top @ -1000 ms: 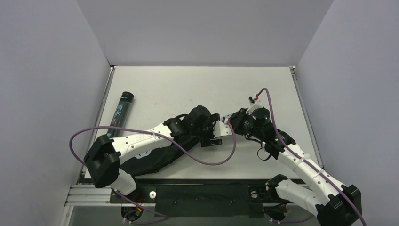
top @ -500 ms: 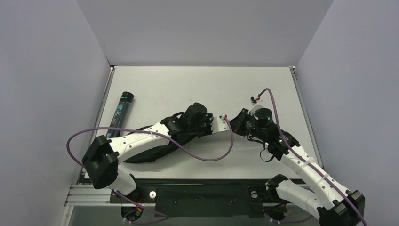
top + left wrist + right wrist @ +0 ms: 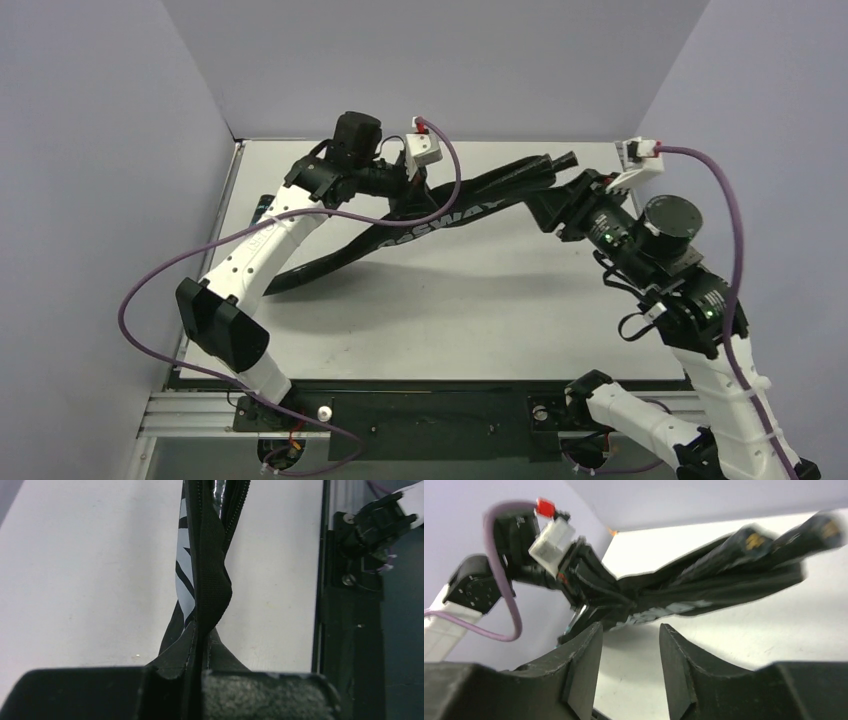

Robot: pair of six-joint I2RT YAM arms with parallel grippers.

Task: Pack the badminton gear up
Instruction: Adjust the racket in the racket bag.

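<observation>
The black "CROSSWAY" racket bag [image 3: 440,222] hangs off the table, slanting from front left up to back right. My left gripper [image 3: 398,188] is shut on its edge, and in the left wrist view the fabric [image 3: 210,580] is pinched between the pads [image 3: 250,695]. Two dark racket handles [image 3: 824,530] stick out of the bag's narrow end [image 3: 558,160], blurred. My right gripper [image 3: 558,208] stands open just below that end, with nothing between its fingers [image 3: 584,650]. A sliver of the black tube [image 3: 258,212] shows behind the left arm. No shuttlecocks are in view.
The white table [image 3: 500,300] is bounded by grey walls at left, back and right. The left arm's purple cable [image 3: 150,300] loops over the front left. A black rail [image 3: 430,405] runs along the near edge.
My left gripper has shut on the bag and lifted it up toward the back left. My right gripper has opened and swung up and to the right.
</observation>
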